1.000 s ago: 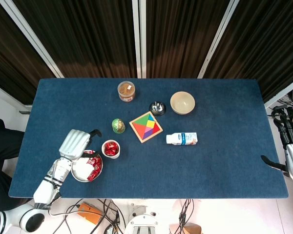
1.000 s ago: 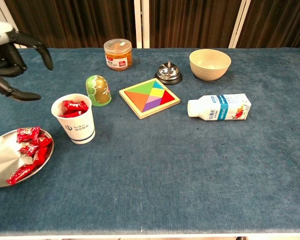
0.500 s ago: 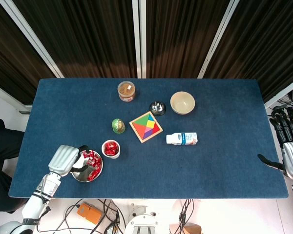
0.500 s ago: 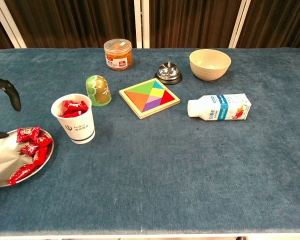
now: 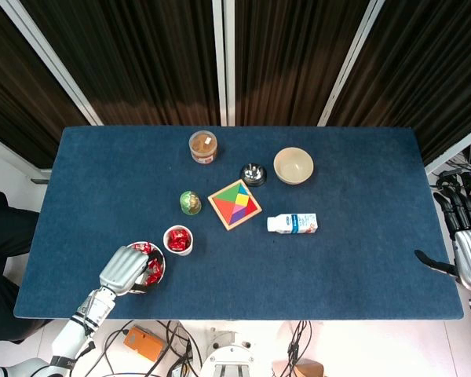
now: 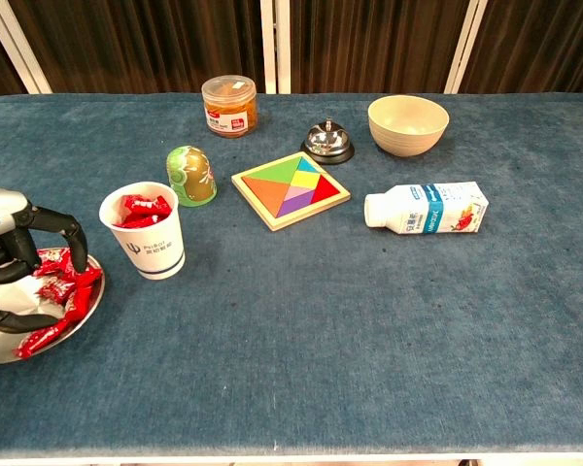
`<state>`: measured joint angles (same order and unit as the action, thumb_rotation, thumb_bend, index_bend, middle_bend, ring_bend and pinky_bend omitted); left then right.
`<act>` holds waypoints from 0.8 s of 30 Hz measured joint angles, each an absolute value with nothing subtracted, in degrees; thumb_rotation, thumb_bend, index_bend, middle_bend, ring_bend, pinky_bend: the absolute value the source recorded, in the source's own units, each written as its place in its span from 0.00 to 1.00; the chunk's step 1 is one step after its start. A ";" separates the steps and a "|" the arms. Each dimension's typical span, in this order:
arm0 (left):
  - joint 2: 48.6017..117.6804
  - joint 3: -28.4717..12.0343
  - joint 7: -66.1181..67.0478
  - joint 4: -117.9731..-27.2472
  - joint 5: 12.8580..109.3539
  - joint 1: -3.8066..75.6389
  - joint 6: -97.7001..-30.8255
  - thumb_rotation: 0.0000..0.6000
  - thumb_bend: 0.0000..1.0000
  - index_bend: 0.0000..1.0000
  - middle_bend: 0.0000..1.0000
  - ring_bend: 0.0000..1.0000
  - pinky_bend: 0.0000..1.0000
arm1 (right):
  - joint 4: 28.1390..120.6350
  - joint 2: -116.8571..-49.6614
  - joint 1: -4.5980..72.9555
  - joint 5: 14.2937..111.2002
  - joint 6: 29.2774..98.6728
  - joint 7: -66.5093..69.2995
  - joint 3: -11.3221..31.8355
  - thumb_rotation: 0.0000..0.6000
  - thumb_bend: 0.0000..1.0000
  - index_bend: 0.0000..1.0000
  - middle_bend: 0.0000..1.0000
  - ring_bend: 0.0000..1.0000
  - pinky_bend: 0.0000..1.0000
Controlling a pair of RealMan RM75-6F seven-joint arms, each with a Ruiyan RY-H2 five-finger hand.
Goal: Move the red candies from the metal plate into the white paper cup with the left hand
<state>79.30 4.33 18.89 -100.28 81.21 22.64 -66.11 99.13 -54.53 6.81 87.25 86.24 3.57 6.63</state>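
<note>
Red candies (image 6: 63,289) lie on the metal plate (image 6: 5,348) under the left hand (image 6: 10,254), whose spread fingers hold nothing; a clumsy closing could scatter them off the rim.

One cup (image 6: 144,230), one plate (image 6: 5,345), one bowl (image 6: 408,124), one bell (image 6: 327,142).

Blue cloth-covered table (image 6: 389,340) fills most of the chest view. Top centre-left: amber plastic jar (image 6: 229,106) w/ red label, upright. Below it, left of centre, a green egg-shaped container (image 6: 191,176). Centre: wooden tangram puzzle (image 6: 291,189), multicoloured pieces, lying flat, rotated. Just above it, a silver call bell (image 6: 327,142) on black base. Top right: beige bowl (image 6: 408,124), upright. Right of centre: milk carton (image 6: 427,208) on its side, cap end pointing left.
</note>
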 measured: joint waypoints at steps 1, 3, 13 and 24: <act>79.76 4.34 19.40 -100.10 80.99 22.58 -65.97 1.00 0.11 0.44 0.94 0.95 0.94 | 99.14 -54.52 6.80 87.21 86.25 3.56 6.63 1.00 0.24 0.00 0.03 0.00 0.09; 80.29 4.42 20.05 -99.88 80.74 22.44 -65.79 1.00 0.11 0.44 0.94 0.95 0.94 | 99.15 -54.51 6.77 87.21 86.29 3.53 6.62 1.00 0.24 0.00 0.03 0.00 0.09; 81.54 4.31 23.71 -98.21 78.44 21.62 -65.62 1.00 0.11 0.44 0.94 0.95 0.94 | 99.25 -54.65 6.82 87.33 86.21 3.37 6.51 1.00 0.24 0.00 0.03 0.00 0.09; 81.48 3.97 26.19 -97.09 75.95 20.51 -66.14 1.00 0.11 0.46 0.94 0.95 0.94 | 99.72 -54.61 7.01 87.39 85.99 2.81 6.52 1.00 0.24 0.00 0.03 0.00 0.09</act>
